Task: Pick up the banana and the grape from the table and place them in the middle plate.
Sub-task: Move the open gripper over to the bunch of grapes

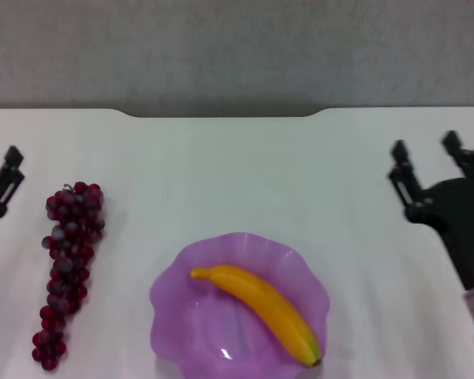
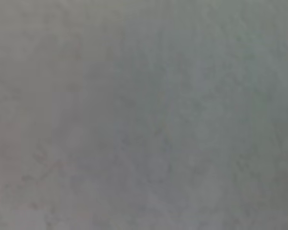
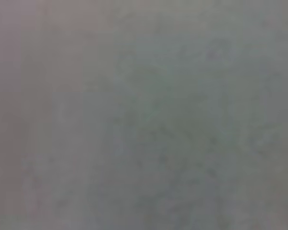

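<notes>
The right gripper hovers spread and empty near the table's right edge; the left gripper shows at the left edge, its state unclear. The smooth yellow-orange banana lies diagonally in the scalloped purple middle plate at the near edge. The dark red-purple grape bunch lies left of the plate. No writing is readable.

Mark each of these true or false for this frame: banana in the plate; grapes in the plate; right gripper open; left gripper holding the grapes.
1. The banana lies in the plate. True.
2. The grapes are in the plate. False: they lie on the table, on the plate's left.
3. The right gripper is open. True: fingers apart, holding nothing.
4. The left gripper holds the grapes. False: it sits apart from them at the table's left edge.
</notes>
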Tool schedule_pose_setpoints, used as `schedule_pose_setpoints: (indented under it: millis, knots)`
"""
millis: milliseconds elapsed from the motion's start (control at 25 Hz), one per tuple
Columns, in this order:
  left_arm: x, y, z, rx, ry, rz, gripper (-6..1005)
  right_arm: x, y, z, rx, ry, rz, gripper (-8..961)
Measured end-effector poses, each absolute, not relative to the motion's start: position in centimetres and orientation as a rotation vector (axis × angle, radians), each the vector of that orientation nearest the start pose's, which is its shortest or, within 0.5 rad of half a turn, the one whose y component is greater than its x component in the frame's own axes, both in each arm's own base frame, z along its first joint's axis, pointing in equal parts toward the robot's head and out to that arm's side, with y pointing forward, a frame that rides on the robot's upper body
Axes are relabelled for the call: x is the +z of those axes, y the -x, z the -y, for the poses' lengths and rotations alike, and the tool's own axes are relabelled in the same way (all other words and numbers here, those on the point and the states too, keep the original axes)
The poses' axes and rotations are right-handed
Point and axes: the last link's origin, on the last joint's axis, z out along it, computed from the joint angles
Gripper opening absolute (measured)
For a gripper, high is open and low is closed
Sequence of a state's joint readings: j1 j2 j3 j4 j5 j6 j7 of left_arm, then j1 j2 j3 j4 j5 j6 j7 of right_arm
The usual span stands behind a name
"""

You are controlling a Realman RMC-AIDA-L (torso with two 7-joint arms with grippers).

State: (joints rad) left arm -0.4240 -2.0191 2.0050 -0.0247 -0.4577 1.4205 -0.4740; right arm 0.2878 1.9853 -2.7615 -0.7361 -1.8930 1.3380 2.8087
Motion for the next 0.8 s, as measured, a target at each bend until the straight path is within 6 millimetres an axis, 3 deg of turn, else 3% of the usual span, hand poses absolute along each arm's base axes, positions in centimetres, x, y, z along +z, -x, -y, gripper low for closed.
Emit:
schedule_pose_setpoints:
  millis: [400,800]
  knots:
    - [0.6,33.7,-31.2,-0.775,1.829,0.446,762,-3.1,-28.4,-27.1,0.75,1.488,-0.424,684]
    - [-0.9,34.9,-32.8,-0.664,1.87,0.627,762,-3.3,-28.8,-26.8,0.735,1.502,-0.425,681]
